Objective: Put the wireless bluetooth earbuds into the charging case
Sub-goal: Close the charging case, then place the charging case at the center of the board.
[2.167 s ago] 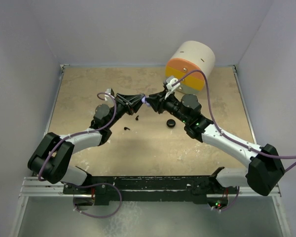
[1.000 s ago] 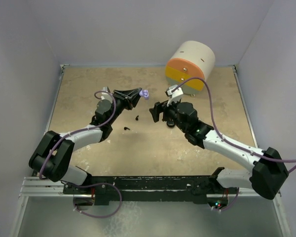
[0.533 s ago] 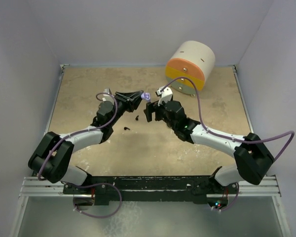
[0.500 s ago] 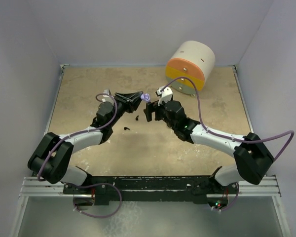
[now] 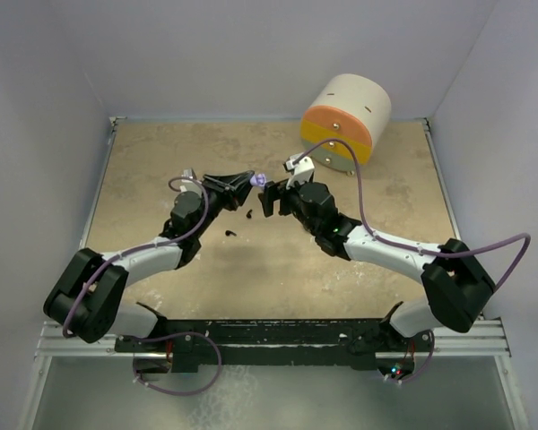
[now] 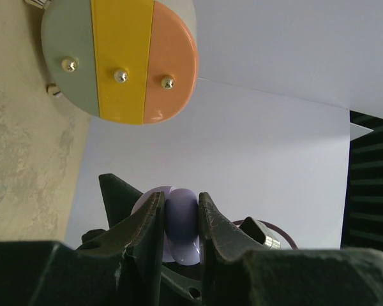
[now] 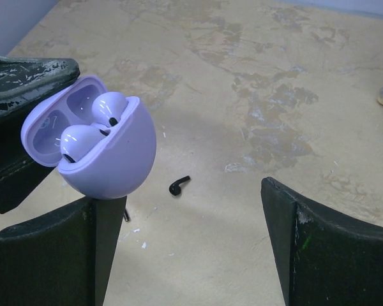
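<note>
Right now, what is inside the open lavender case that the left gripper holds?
Two lavender earbuds sit side by side in the lavender case, held by the left gripper. Their stems are hidden down in the sockets, so how deep they sit cannot be seen.

Open tabletop (image 5: 152, 161) left and front; tipped round tub (image 5: 345, 115) at far right; black earbuds (image 5: 249, 213) loose mid-table.

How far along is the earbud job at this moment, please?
Done: both lavender earbuds sit in the open lavender case.
In hand: the left gripper holds that case in its jaws. The right gripper hovers beside it, jaws open.
Left: two black earbuds lie on the table.
</note>
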